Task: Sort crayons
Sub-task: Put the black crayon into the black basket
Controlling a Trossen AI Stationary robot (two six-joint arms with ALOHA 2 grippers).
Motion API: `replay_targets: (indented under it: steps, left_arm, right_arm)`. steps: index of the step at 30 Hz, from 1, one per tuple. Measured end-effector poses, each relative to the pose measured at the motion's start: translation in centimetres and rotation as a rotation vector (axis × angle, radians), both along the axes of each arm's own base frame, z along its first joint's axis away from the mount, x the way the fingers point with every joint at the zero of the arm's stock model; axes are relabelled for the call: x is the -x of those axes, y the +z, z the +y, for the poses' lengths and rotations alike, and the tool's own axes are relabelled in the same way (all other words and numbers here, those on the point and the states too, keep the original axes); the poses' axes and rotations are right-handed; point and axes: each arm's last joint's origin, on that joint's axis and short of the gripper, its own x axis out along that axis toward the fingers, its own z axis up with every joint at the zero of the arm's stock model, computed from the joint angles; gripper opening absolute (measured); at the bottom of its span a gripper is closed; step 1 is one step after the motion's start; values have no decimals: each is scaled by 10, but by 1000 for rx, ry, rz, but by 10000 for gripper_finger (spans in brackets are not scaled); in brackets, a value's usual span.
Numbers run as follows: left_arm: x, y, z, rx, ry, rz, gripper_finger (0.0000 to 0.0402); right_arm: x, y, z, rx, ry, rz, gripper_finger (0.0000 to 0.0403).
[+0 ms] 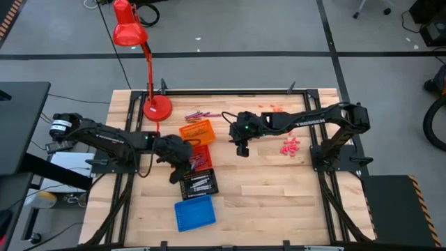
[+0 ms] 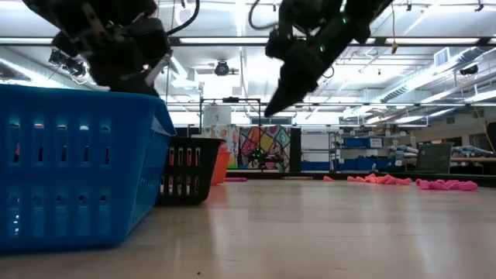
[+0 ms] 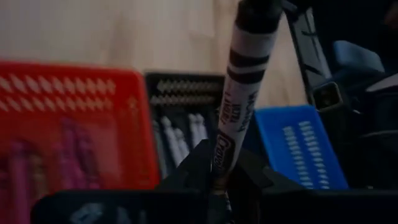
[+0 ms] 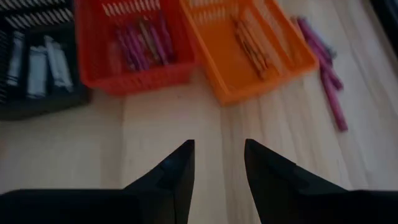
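Four trays stand in a row: orange, red, black and blue. The orange tray holds orange crayons, the red tray maroon ones, and the black tray pale ones. Loose maroon crayons lie on the table beyond the orange tray. My left gripper hangs over the left edges of the red and black trays, shut on a white-wrapped crayon with dark bands. My right gripper stands open over bare wood to the right of the trays, nothing between its fingers. My left gripper pinches the crayon's one end between its two fingers. The rest of the crayon stands up from the fingertips, across the fingers and back toward the wrist camera. It is lifted clear, above the trays.
A red desk lamp stands on its round base at the far left of the table. Pink pieces lie to the right under my right arm, and small orange-pink bits near the far edge. Bare wood stretches right of the blue tray.
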Motion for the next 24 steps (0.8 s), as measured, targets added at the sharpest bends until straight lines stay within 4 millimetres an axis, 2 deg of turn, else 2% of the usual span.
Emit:
replay_targets:
  steps: [4, 7, 11, 17, 24]
  left_arm:
    - [0, 5, -15, 45, 9, 40, 44]
    - [-4, 12, -25, -5, 55, 65, 44]
    - [-14, 12, -37, -35, 70, 149, 43]
    - [-33, -2, -44, -56, 79, 357, 43]
    - [-58, -8, -52, -73, 63, 509, 43]
  right_arm:
    - [4, -13, -2, -9, -20, -26, 143]
    - [5, -19, -2, -11, -15, -53, 143]
    - [6, -24, 0, -10, -8, -71, 143]
    - [9, -30, 8, -13, 17, -51, 143]
    - [8, -31, 15, 3, 56, -58, 143]
